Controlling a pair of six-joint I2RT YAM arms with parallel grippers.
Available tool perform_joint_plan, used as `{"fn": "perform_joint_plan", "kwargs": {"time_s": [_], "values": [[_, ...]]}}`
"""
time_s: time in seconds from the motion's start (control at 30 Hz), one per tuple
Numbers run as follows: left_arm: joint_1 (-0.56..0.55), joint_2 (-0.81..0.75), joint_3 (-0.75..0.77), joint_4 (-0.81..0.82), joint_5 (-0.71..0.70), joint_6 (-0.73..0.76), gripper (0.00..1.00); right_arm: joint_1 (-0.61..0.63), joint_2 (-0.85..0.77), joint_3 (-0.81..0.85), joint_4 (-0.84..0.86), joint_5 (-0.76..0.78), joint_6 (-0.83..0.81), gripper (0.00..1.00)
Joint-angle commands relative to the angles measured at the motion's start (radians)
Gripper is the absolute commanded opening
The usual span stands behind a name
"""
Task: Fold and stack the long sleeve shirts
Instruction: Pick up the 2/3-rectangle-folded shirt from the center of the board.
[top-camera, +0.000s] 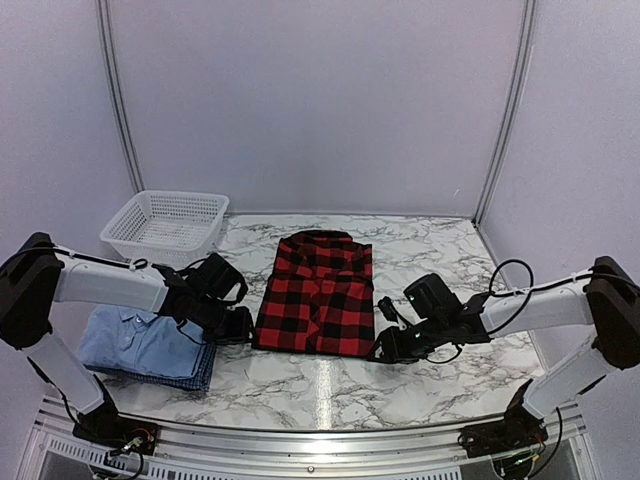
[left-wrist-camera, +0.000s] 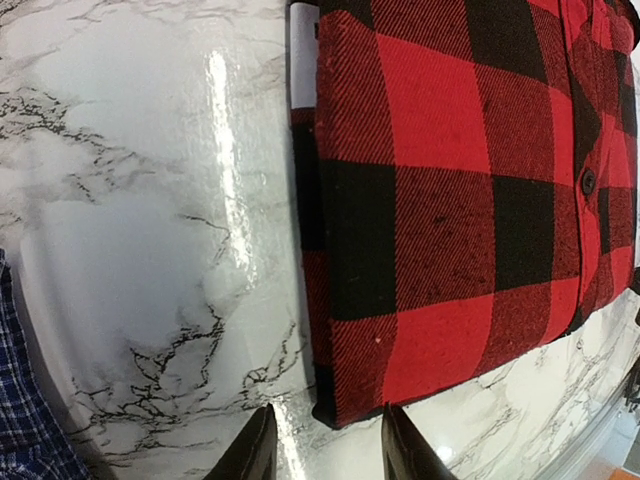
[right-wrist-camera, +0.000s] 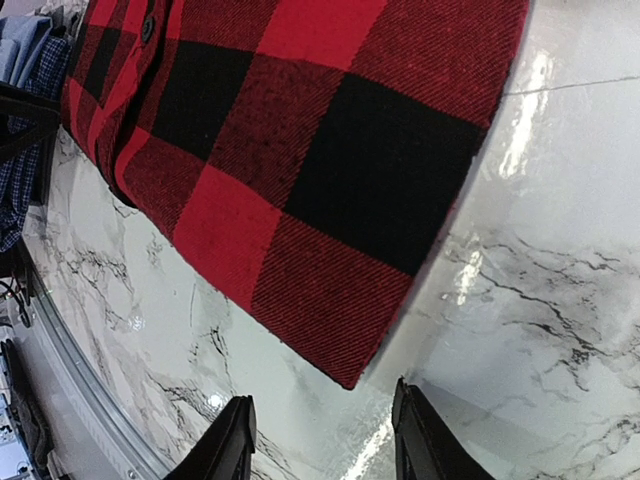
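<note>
The red-and-black plaid shirt (top-camera: 319, 292) lies folded into a rectangle at the middle of the marble table, collar toward the back. My left gripper (top-camera: 242, 328) sits low at its near left corner (left-wrist-camera: 345, 405), open, fingertips (left-wrist-camera: 255, 450) just short of the cloth. My right gripper (top-camera: 384, 349) is at the near right corner (right-wrist-camera: 350, 370), open too, nothing between its fingers (right-wrist-camera: 425, 440). A light blue shirt (top-camera: 140, 340) rests folded on a blue checked one (top-camera: 190, 378) at the near left, partly under my left arm.
A white mesh basket (top-camera: 165, 225) stands at the back left of the table. The metal front rail (top-camera: 320, 440) runs along the near edge. White walls close in the sides and back.
</note>
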Motion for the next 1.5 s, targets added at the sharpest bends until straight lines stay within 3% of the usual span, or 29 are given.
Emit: {"fn": "perform_joint_plan", "kwargs": {"time_s": [0.0, 0.2, 0.47, 0.6, 1.1, 1.3, 1.47], "values": [[-0.007, -0.019, -0.004, -0.035, -0.014, 0.014, 0.37, 0.011, 0.020, 0.013, 0.032, 0.001, 0.029, 0.40], [-0.008, -0.010, -0.003, -0.038, -0.008, 0.019, 0.37, 0.012, 0.055, 0.010, 0.058, 0.001, 0.040, 0.33], [-0.018, 0.009, 0.001, -0.037, 0.008, 0.012, 0.38, 0.012, 0.070, 0.020, 0.050, 0.036, 0.040, 0.08], [-0.028, 0.024, 0.001, -0.031, 0.013, 0.005, 0.38, 0.010, 0.043, 0.021, 0.019, 0.068, 0.033, 0.00], [-0.068, 0.068, -0.008, 0.028, 0.017, -0.054, 0.33, -0.010, -0.007, -0.014, 0.002, 0.081, 0.026, 0.00], [-0.069, 0.095, -0.014, 0.052, -0.009, -0.065, 0.24, -0.010, -0.012, -0.016, 0.008, 0.078, 0.021, 0.00], [-0.071, 0.076, -0.016, 0.054, -0.007, -0.066, 0.08, -0.010, -0.043, -0.018, -0.002, 0.089, 0.015, 0.00]]}}
